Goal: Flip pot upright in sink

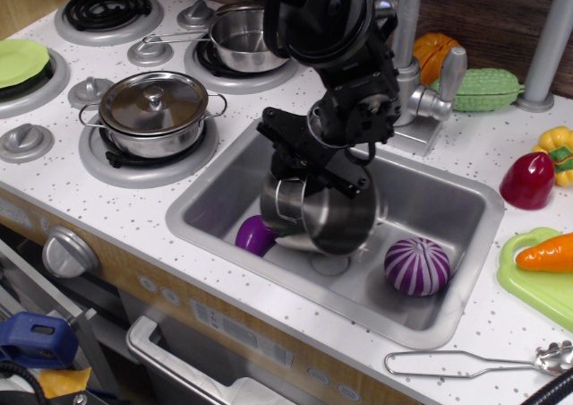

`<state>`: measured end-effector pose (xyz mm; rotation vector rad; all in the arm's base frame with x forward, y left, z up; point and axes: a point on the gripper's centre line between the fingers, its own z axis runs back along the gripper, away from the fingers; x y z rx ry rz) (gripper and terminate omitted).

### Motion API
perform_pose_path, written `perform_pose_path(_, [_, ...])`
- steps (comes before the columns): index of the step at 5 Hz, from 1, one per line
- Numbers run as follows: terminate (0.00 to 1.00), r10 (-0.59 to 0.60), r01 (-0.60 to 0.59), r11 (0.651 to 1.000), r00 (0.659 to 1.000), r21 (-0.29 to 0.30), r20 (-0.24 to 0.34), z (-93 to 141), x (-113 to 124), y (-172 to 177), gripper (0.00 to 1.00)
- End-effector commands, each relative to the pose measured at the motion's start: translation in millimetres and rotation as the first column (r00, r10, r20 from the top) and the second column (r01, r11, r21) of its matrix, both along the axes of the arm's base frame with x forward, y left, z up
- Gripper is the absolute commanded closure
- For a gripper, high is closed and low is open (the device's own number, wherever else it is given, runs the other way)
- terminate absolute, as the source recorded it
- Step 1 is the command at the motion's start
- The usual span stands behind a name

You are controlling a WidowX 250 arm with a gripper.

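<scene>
Steel pot [320,215] inside grey sink [448,199], near basin centre, tilted, shiny side wall facing camera, wire loop handle visible on its left side; lower edge down near the round drain, upper rim under the black gripper [313,159]; gripper clamped on pot's upper rim, fingers closed down narrow on it, arm reaching in from back. Also in sink: purple round veg [254,235] at front-left, touching or just behind pot's lower left; purple-white striped onion [417,266] at right-front, apart from pot; open basin floor btwn pot and onion, more free floor toward back-right corner; left wall close to pot, little room there. Faucet [428,91] just behind sink's back rim, right of arm.

On stove left of sink: lidded pot w/ knob [154,109] on front burner, contents hidden; open saucepan [251,36] on rear burner, looks empty. Countertop right of sink: red pepper [526,181], carrot [546,253] on green board [528,284] at frame edge; wire utensil [474,362] along front counter edge.
</scene>
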<state>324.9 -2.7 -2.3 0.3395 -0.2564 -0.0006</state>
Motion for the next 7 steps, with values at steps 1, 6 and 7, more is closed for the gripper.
perform_pose_path(1, [0.00,0.029,-0.028,0.993,0.999,-0.111,0.012,11.6,5.7,-4.4,1.00])
perform_pose_path(6, [0.00,0.097,-0.092,0.961,0.995,-0.260,0.007,2.4,2.4,0.4,0.00])
perform_pose_path(7, [1.00,0.051,-0.043,0.973,0.998,-0.227,0.030,2.4,3.0,0.9,0.00])
